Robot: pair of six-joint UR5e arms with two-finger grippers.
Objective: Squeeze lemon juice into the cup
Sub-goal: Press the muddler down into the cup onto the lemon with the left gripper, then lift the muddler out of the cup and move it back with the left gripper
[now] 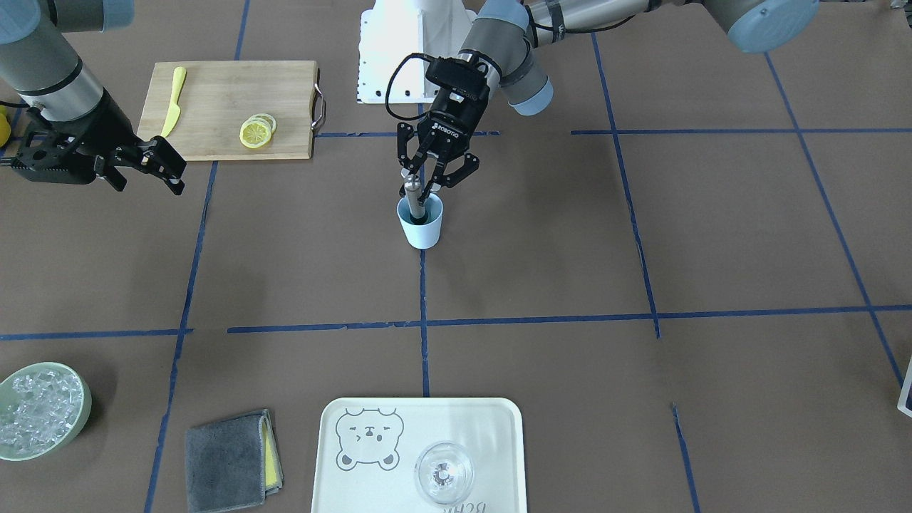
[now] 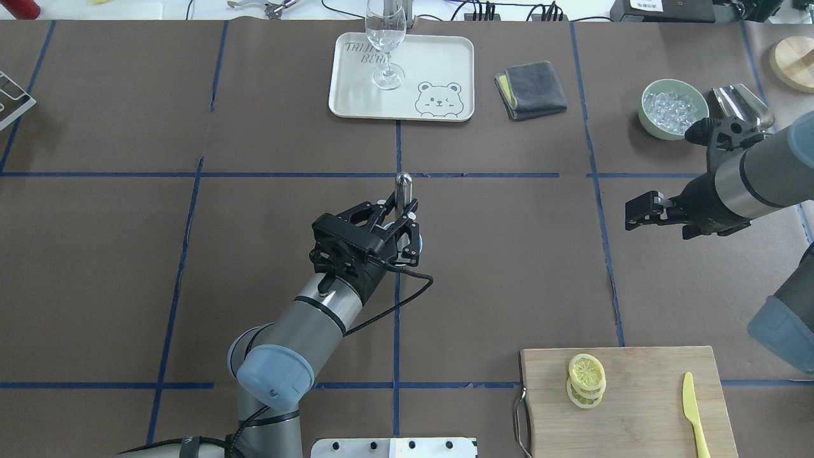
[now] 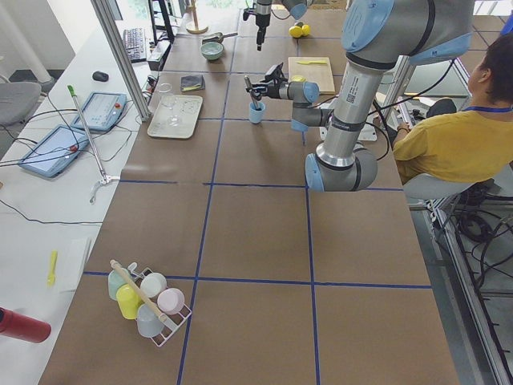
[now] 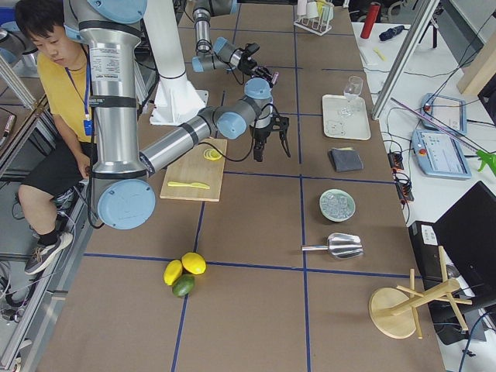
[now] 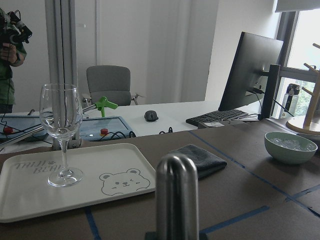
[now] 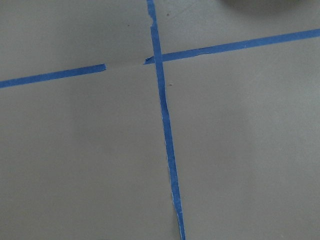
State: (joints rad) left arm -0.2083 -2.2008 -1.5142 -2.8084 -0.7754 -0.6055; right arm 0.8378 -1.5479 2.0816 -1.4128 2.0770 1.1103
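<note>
The light-blue cup [image 1: 422, 226] stands at the table's middle with a steel rod [image 1: 413, 198] standing in it. My left gripper [image 1: 425, 182] is right above the cup, shut on the rod's upper part; the rod's rounded top shows in the lower middle of the left wrist view [image 5: 176, 195]. In the overhead view the gripper [image 2: 395, 216] hides the cup. A few lemon slices [image 1: 256, 132] lie stacked on the wooden cutting board [image 1: 228, 85], also in the overhead view [image 2: 586, 374]. My right gripper [image 1: 165, 168] hangs open and empty over the bare table beside the board.
A yellow plastic knife [image 1: 173, 100] lies on the board. A white bear tray [image 1: 342, 427] holds a clear glass [image 1: 444, 472]. A grey cloth [image 1: 231, 459] and a pale green bowl of ice [image 1: 39, 420] sit along the far edge.
</note>
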